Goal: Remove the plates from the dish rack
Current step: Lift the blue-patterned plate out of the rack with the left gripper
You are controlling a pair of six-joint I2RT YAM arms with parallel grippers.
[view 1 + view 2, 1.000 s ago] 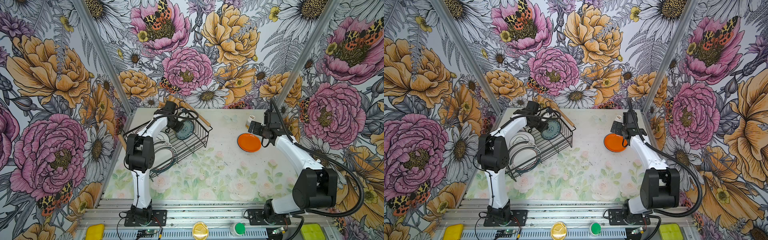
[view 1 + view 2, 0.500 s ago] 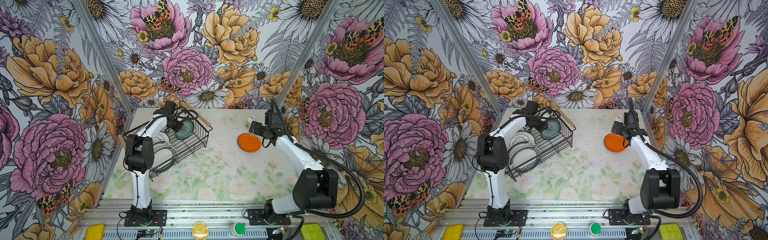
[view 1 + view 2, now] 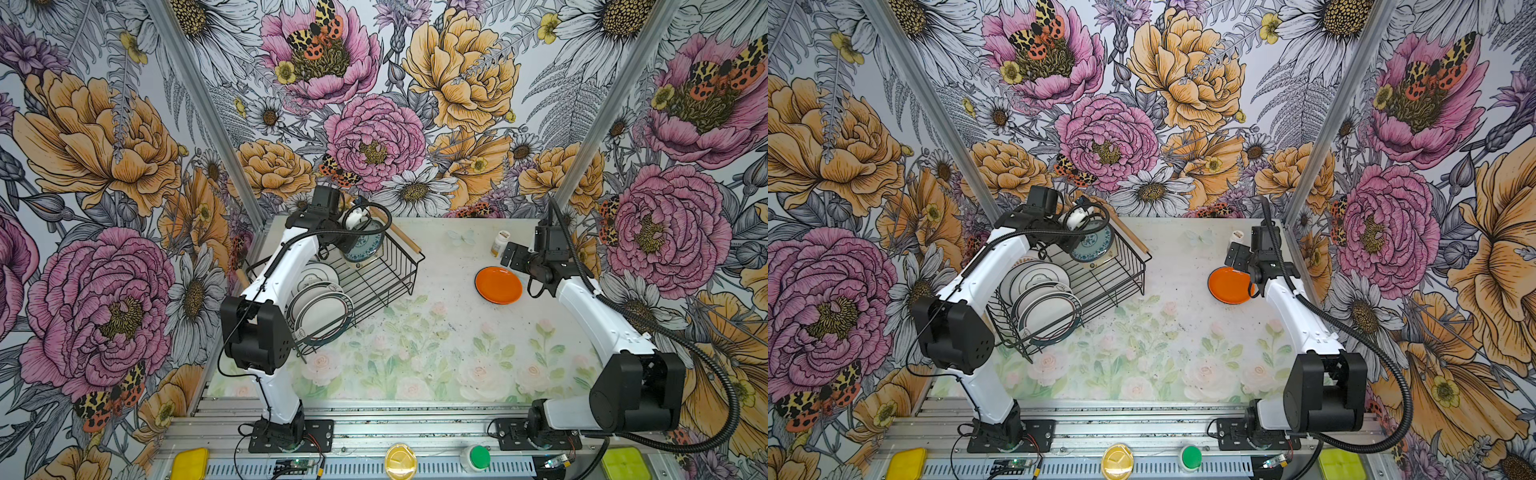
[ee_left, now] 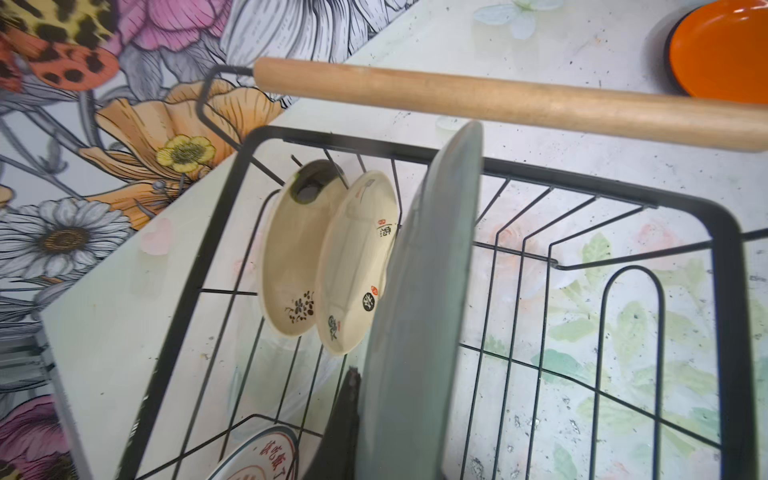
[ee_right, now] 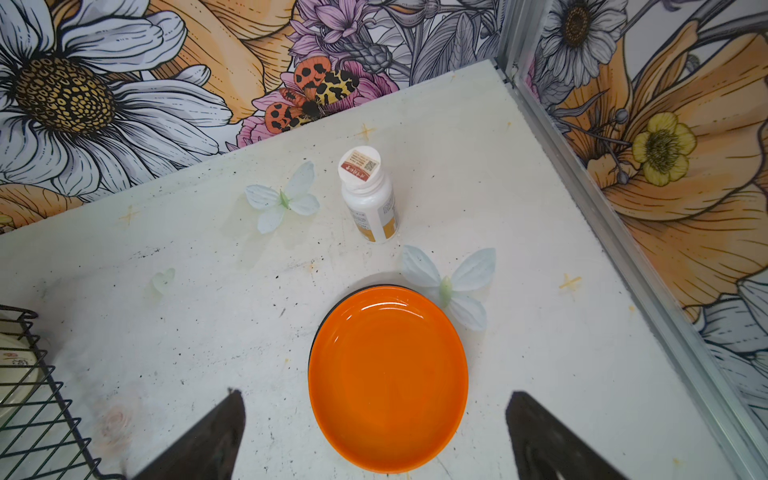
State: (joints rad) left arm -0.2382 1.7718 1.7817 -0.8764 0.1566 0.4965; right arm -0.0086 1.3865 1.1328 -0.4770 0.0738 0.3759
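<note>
Dish rack [image 3: 395,274], black wire w/ wooden rod handles, is sitting at the far left of the table [image 3: 436,257]. Blue-patterned plate [image 3: 365,246], grey-green on its back, is standing on edge at the rack's far end, near one wooden handle [image 4: 498,104]. L gripper [image 4: 361,386] is clamping its rim, fingers shut on it; L arm is reaching across the rack. Two cream plates [image 4: 291,257] and dark-rimmed white plates [image 3: 322,316] are leaning inside. Orange plate [image 3: 498,285] is lying flat at table right, near a pill bottle [image 3: 500,243]. R gripper [image 5: 376,395] is hovering high over it, fingers wide apart, holding nothing.
</note>
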